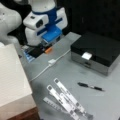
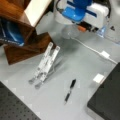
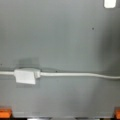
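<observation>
The white and blue gripper [image 1: 47, 47] hangs high over the grey table's far end in both front views, also seen at the top as the gripper [image 2: 83, 27]. In the wrist view its orange fingertips [image 3: 5, 113] show at the two bottom corners, far apart, so the gripper [image 3: 60, 114] is open with nothing between them. Just ahead of it lies a white cable with a blocky white connector [image 3: 25, 76], also visible as the connector [image 1: 51, 61] and the connector [image 2: 105, 54]. The gripper touches nothing.
A black pen [image 1: 90, 86] [image 2: 70, 91] lies mid-table. A folding silver stand [image 1: 66, 100] [image 2: 45, 63] sits nearby. A black and silver box [image 1: 95, 51] carries a white tag [image 1: 86, 55]. A white block [image 1: 12, 75], a wooden shelf [image 2: 22, 37] and a perforated black mat [image 2: 12, 106] border the table.
</observation>
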You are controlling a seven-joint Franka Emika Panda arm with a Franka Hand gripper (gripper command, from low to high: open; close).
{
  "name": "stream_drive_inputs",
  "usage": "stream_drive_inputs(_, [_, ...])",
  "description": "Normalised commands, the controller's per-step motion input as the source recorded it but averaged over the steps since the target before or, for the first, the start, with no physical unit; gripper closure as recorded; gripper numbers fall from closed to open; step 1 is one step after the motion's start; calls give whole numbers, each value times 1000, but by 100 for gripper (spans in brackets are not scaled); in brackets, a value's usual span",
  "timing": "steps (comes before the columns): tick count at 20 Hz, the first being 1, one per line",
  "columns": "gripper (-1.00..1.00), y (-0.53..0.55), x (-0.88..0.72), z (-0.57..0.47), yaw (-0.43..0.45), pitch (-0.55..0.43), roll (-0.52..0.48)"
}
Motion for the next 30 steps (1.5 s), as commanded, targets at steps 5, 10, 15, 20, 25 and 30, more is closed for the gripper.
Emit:
stream_drive_inputs(5, [-100, -37, -3, 30, 329, 368, -162])
stream_drive_inputs(10, [-100, -155, 179, 111, 182, 326, -156])
stream_drive_inputs(15, [-100, -154, 365, 219, 132, 257, -176])
stream_drive_inputs(20, [-100, -109, 448, 376, 121, 315, -555])
stream_drive_inputs(25, [-100, 85, 514, 387, 94, 419, -561])
stream_drive_inputs(30, [-100, 133, 543, 265, -22, 296, -531])
